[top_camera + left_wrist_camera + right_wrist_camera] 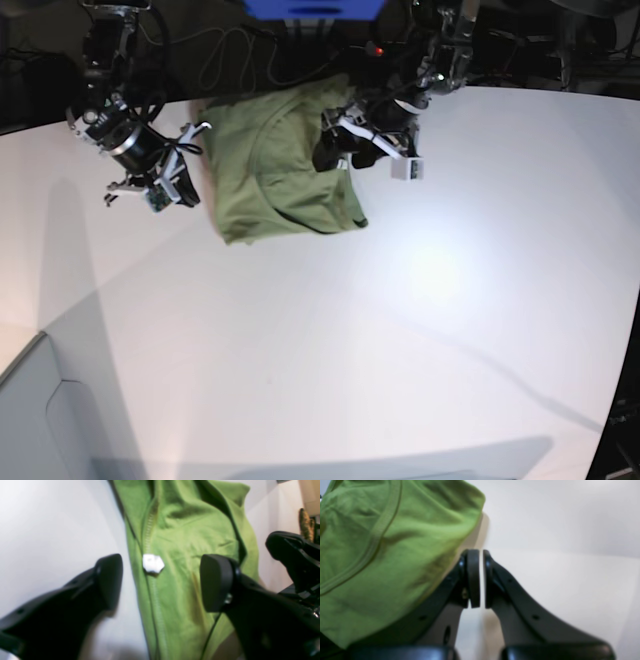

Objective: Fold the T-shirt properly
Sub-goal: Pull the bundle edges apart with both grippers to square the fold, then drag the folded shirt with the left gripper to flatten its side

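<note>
The T-shirt (275,165) lies folded into a rumpled green bundle on the white table (420,320), towards its far edge, between the two arms. The left claw (161,582) hangs over the shirt's neck end with its jaws spread wide and nothing between them; the small white tag (153,563) at the neckline sits in the gap below. The right claw (481,578) is at the shirt's other side, jaws pressed nearly together and gripping nothing, the cloth bunched just beside one finger (473,577). Past the table's far edge dark cables trail in the background
</note>
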You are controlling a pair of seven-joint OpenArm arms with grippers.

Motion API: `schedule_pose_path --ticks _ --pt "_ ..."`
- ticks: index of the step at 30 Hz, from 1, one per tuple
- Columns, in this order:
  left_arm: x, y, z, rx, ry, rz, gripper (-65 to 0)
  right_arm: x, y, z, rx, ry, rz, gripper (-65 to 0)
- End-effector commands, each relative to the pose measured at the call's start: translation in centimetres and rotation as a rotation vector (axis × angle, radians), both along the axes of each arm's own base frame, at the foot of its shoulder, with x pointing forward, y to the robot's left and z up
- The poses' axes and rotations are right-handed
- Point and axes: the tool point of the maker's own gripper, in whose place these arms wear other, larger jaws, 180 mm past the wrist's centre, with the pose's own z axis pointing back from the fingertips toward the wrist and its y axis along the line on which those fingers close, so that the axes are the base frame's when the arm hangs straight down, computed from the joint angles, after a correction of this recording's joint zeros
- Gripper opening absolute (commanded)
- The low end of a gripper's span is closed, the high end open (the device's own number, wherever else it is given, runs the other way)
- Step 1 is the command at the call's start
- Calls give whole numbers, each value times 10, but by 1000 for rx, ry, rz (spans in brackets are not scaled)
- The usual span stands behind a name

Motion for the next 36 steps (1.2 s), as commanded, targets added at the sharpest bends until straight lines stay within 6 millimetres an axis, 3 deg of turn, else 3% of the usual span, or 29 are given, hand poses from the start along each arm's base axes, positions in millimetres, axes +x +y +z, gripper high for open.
schedule_pose_path --ticks 1,4,9,13,17,24,29,36 --pt "-2 -2 -5 2 22 -8 -273 4 3 12 21 -43 18 -648" --pt "-2 -1 -14 8 45 -6 -370 4 3 12 21 -43 18 -648" --pt "-3 -1 -17 7 57 -6 -425 4 3 12 21 -43 18 -648" --pt "-3 -1 -18 7 57 -5 -527 4 3 12 21 -43 18 -648" --pt "13 0 -12 14 24 -12 -650 4 3 12 22 -43 17 -648" --pt "42 1 -17 61 11 -72 -650 3 -3 15 8 -50 9 -648" --pt "68 -17 -15 149 -2 -277 -650 6 -34 33 -35 -102 -76 -648" --pt "120 -43 -10 350 -100 -548 -650 -11 -96 47 -83 -130 -300 -648"
